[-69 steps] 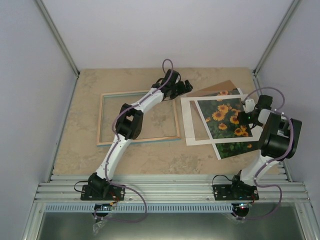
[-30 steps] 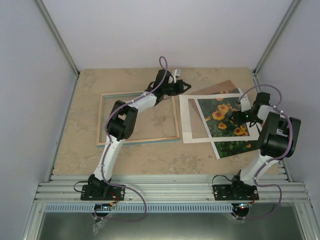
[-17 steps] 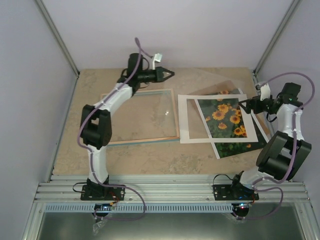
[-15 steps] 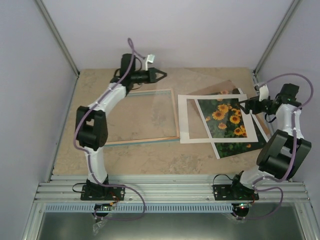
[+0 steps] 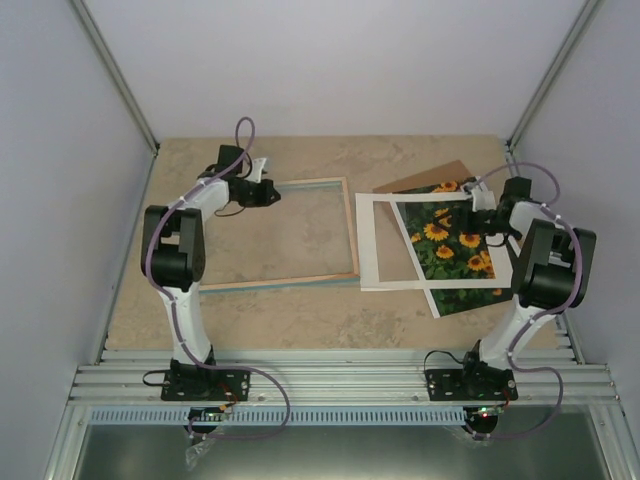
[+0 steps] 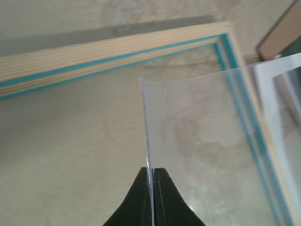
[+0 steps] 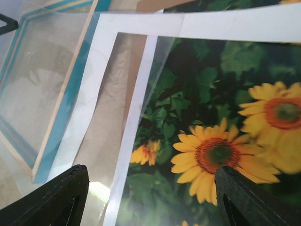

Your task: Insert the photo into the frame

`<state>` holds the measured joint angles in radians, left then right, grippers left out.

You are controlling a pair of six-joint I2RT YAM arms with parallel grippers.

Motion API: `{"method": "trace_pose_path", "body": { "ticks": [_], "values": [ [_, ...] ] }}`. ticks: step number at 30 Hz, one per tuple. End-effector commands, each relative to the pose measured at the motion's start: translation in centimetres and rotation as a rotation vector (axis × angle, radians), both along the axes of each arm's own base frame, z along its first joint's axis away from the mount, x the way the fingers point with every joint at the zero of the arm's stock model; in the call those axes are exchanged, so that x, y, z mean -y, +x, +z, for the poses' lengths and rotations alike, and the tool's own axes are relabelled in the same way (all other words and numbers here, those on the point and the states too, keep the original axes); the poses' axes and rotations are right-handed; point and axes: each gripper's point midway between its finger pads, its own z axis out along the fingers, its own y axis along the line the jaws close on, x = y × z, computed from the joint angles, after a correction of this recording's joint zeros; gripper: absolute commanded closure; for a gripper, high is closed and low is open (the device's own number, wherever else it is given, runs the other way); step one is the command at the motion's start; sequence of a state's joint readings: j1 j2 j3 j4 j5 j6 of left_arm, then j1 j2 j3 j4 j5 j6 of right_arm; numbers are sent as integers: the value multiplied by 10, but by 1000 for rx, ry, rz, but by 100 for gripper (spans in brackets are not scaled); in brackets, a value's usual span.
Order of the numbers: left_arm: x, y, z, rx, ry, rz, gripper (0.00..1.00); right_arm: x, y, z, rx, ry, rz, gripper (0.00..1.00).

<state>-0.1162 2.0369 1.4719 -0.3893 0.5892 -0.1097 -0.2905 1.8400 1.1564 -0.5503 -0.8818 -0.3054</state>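
Observation:
The frame (image 5: 352,230), pale wood with turquoise edges, lies flat at the table's left-centre. The sunflower photo (image 5: 455,250) lies to its right under a white mat (image 5: 385,240). My left gripper (image 5: 268,193) sits over the frame's far-left part. In the left wrist view that gripper (image 6: 153,170) is shut on the edge of a clear sheet (image 6: 202,141), which hangs tilted over the frame (image 6: 117,47). My right gripper (image 5: 478,212) hovers open over the photo's far end. The right wrist view shows this gripper (image 7: 149,175) empty above the photo (image 7: 211,117), mat (image 7: 225,23) and frame (image 7: 61,117).
A brown backing panel (image 5: 440,178) pokes out behind the photo and mat. The clear sheet (image 7: 47,84) reaches across the frame's right side toward the mat. Grey walls close in the table on three sides, and metal rails run along the near edge.
My left arm has swung left and down from the back of the table, carrying the clear sheet over the frame. My right gripper has moved in from the right edge to above the photo.

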Motion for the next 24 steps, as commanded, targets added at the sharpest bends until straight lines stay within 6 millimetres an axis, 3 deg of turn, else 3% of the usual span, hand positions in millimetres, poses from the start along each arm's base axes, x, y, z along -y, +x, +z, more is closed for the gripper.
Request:
{"method": "trace_pose_path", "body": {
  "ticks": [1, 12, 18, 24],
  "values": [
    [-47, 2, -24, 11, 167, 53, 100, -19, 13, -2, -16, 21, 12, 26],
    [-70, -1, -48, -8, 272, 76, 100, -81, 9, -27, -124, 86, 107, 25],
    [-64, 2, -41, 15, 243, 61, 100, -112, 10, -23, -141, 153, 171, 25],
    [-57, 4, -24, 65, 201, 45, 100, -148, 5, -33, -184, 195, 252, 27]
  ]
}}
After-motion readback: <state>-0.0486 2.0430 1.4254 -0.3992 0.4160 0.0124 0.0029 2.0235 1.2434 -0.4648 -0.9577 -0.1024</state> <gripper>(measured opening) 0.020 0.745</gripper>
